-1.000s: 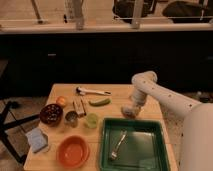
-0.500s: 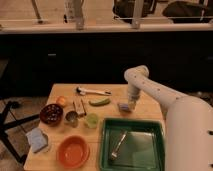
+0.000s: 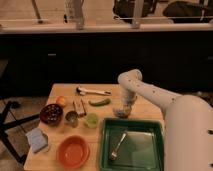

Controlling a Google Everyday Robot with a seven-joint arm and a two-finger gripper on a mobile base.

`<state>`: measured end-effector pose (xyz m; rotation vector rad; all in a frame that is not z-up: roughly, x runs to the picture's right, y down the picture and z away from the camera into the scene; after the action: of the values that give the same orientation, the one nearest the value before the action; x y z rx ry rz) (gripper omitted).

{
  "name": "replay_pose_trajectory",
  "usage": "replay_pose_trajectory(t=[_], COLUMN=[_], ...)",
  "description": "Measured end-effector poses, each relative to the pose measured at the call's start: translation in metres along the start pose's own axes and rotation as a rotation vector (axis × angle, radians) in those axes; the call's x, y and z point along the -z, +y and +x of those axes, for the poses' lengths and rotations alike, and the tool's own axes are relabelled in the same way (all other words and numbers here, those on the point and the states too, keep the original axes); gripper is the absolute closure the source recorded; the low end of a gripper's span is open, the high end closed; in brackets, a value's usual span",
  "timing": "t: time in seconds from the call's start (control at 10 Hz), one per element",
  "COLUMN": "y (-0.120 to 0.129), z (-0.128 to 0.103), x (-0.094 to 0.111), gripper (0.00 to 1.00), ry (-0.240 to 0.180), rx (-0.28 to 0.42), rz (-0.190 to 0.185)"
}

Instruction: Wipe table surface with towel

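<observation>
Pressing towel (image 3: 121, 111) onto table surface (image 3: 150, 107), hand (image 3: 126, 106) clenched.

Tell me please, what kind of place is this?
Probably a test kitchen or dining corner: a wooden table surface with an orange bowl and green tray. The gripper, jaws shut, presses the towel down.

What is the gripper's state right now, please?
Gripper: shut on the towel, pressing it to the table just behind the green tray.
</observation>
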<state>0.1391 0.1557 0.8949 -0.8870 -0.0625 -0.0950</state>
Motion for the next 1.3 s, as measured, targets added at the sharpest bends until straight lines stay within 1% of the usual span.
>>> replay_pose_trajectory(t=[0.2, 0.3, 0.4, 0.6, 0.8, 0.9, 1.0, 1.1, 1.3], y=[0.01, 0.013, 0.014, 0.006, -0.005, -0.013, -0.025, -0.032, -0.038], z=[0.003, 0.014, 0.026, 0.056, 0.069, 0.07, 0.067, 0.059, 0.032], x=[-0.001, 0.001, 0.003, 0.01, 0.013, 0.012, 0.012, 0.012, 0.011], gripper=[1.0, 1.0, 1.0, 1.0, 1.0, 1.0, 1.0, 1.0, 1.0], ry=[0.005, 0.013, 0.019, 0.052, 0.064, 0.067, 0.066, 0.063, 0.041], rx=[0.015, 0.002, -0.015, -0.069, -0.11, -0.121, -0.123, -0.113, -0.072], rz=[-0.031, -0.033, -0.031, -0.022, -0.014, -0.012, -0.007, -0.003, 0.012])
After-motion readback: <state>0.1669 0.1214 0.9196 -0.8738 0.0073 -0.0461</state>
